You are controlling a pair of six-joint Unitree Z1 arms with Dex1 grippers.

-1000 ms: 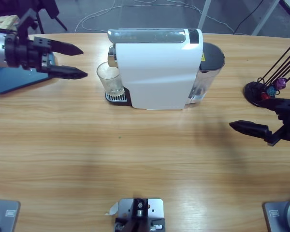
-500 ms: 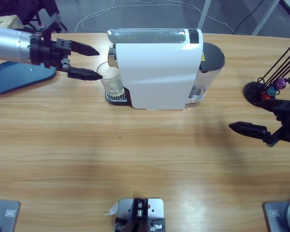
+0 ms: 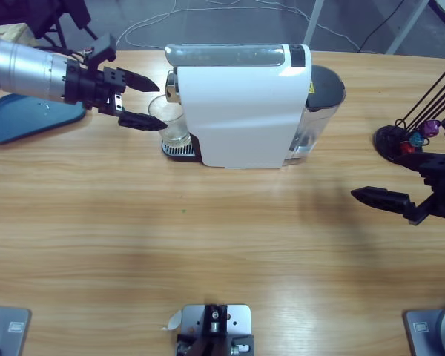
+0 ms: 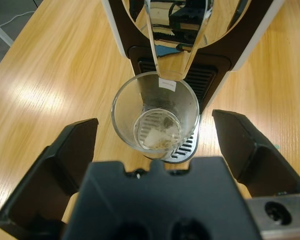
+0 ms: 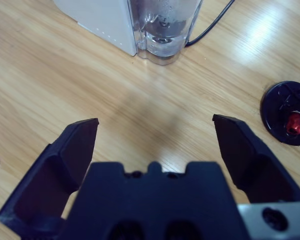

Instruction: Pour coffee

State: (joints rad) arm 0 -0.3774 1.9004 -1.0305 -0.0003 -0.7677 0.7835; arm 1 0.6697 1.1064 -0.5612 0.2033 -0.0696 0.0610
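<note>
The glass (image 3: 171, 123) stands upright on the drip grille of the coffee machine (image 3: 241, 107), right under its chrome spout (image 4: 170, 37), mouth up and long axis vertical to the tabletop (image 3: 208, 237); it looks empty apart from a pale residue at its bottom, so no coffee has been poured, as far as can be judged. The left end effector (image 3: 150, 99) sits at the spout end of the coffee machine with its jaws spread wide on either side of the glass and not touching it, so the grasp remains to be made. The right end effector (image 5: 155, 135) hangs released over bare wood off the machine's water-tank end, holding nothing.
</note>
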